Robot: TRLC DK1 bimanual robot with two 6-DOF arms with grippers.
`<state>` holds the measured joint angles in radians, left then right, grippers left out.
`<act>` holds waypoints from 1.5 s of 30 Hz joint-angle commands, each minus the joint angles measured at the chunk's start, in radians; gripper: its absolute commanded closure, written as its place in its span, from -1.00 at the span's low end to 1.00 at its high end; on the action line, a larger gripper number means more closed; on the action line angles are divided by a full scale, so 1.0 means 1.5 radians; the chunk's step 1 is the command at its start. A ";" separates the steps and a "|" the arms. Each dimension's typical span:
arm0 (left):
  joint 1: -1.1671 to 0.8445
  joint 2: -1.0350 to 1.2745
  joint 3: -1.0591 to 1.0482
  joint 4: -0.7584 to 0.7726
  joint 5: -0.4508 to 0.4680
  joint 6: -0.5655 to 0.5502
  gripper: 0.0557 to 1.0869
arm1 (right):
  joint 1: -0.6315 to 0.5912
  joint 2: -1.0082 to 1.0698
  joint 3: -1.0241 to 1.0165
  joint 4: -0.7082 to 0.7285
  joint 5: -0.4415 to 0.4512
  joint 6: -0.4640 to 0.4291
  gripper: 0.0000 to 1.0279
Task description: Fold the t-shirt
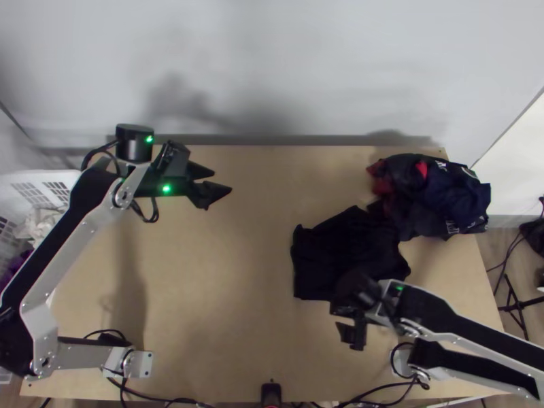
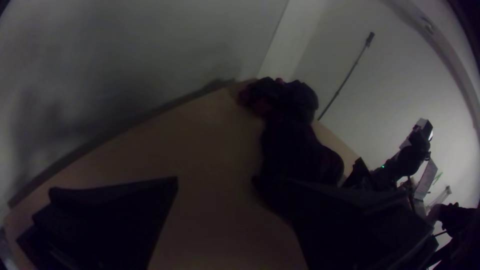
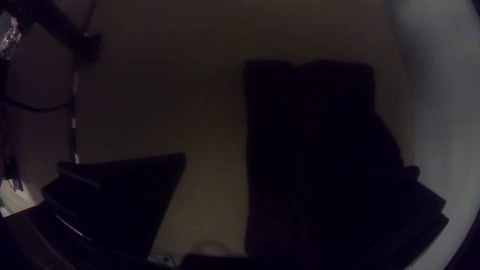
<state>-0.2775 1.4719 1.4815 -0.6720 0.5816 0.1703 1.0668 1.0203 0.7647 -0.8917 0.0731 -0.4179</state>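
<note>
Smoothing the dark t-shirt point(image 1: 340, 255) before each fold seems the best way to do this step well. It lies right of the middle of the wooden table point(image 1: 224, 285), fairly compact, one side straight and the opposite one uneven; against such dark cloth I cannot tell how many layers there are. The right gripper point(image 1: 351, 333) is by the shirt's near edge, its jaws wide apart and nothing visibly pinched between them. I would bring it down square to a hem, take every layer meant to move, and lift only slightly before laying the cloth over, so the fold stays even. The left gripper point(image 1: 222, 181) is also well open and empty, over the far left part of the table, well apart from the shirt; it could take the matching corner or steady the straight side.

The heap of clothes point(image 1: 438, 194) at the far right is the main obstacle: it comes right up to the shirt, so a careless grasp there could catch both. Cables point(image 1: 153, 399) run along the near edge, and a white basket point(image 1: 58, 178) with cloth in it stands beyond the left side
</note>
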 commanded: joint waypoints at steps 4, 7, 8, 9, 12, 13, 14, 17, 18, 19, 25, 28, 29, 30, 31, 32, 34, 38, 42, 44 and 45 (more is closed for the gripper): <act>0.033 -0.068 -0.071 0.025 -0.027 0.009 -0.91 | 0.072 0.076 -0.083 0.202 0.078 0.031 -0.90; 0.025 -0.091 -0.099 0.042 -0.061 0.023 -0.91 | 0.103 0.088 -0.103 0.267 0.157 0.017 -0.90; 0.025 -0.097 -0.105 0.043 -0.061 0.023 -0.91 | 0.113 0.092 -0.109 0.289 0.182 0.006 -0.90; 0.029 -0.102 -0.112 0.046 -0.061 0.023 -0.91 | 0.121 0.097 -0.112 0.306 0.198 -0.001 -0.90; 0.036 -0.112 -0.130 0.051 -0.061 0.023 -0.91 | 0.147 0.113 -0.117 0.330 0.224 -0.001 -0.90; 0.039 -0.118 -0.137 0.055 -0.063 0.023 -0.91 | 0.153 0.120 -0.120 0.340 0.237 -0.003 -0.90; 0.042 -0.122 -0.142 0.058 -0.064 0.023 -0.91 | 0.154 0.124 -0.122 0.347 0.241 -0.006 -0.90; 0.050 -0.134 -0.156 0.068 -0.068 0.026 -0.91 | 0.154 0.136 -0.138 0.388 0.271 -0.041 -0.90; 0.051 -0.137 -0.161 0.072 -0.073 0.026 -0.91 | 0.154 0.138 -0.145 0.403 0.279 -0.052 -0.90; 0.051 -0.140 -0.166 0.077 -0.074 0.027 -0.91 | 0.153 0.140 -0.153 0.420 0.289 -0.067 -0.90; 0.072 -0.147 -0.181 0.090 -0.075 0.032 -0.91 | 0.154 0.144 -0.198 0.495 0.350 -0.147 -0.91; 0.080 -0.149 -0.186 0.095 -0.075 0.035 -0.91 | 0.153 0.148 -0.233 0.561 0.386 -0.200 -0.91; 0.082 -0.151 -0.188 0.096 -0.075 0.036 -0.91 | 0.152 0.150 -0.242 0.581 0.392 -0.213 -0.91; 0.083 -0.152 -0.190 0.101 -0.075 0.036 -0.91 | 0.151 0.152 -0.247 0.592 0.395 -0.219 -0.91; 0.086 -0.153 -0.193 0.104 -0.075 0.036 -0.91 | 0.151 0.153 -0.249 0.594 0.396 -0.220 -0.91; 0.087 -0.154 -0.196 0.106 -0.075 0.036 -0.91 | 0.150 0.156 -0.250 0.597 0.396 -0.219 -0.91; 0.088 -0.154 -0.202 0.109 -0.075 0.036 -0.91 | 0.150 0.169 -0.255 0.613 0.399 -0.220 -0.91; 0.088 -0.160 -0.220 0.121 -0.075 0.036 -0.91 | 0.143 0.196 -0.258 0.626 0.398 -0.217 -0.91; 0.101 -0.167 -0.229 0.126 -0.075 0.038 -0.91 | 0.134 0.233 -0.266 0.683 0.401 -0.238 -0.91; 0.108 -0.170 -0.233 0.126 -0.075 0.043 -0.91 | 0.121 0.251 -0.264 0.716 0.402 -0.259 -0.91; 0.110 -0.172 -0.234 0.126 -0.075 0.043 -0.91 | 0.111 0.260 -0.263 0.729 0.402 -0.267 -0.91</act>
<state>-0.1368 1.2274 1.1538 -0.4904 0.4694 0.2260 1.2743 1.3308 0.3813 0.1040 0.6785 -0.7612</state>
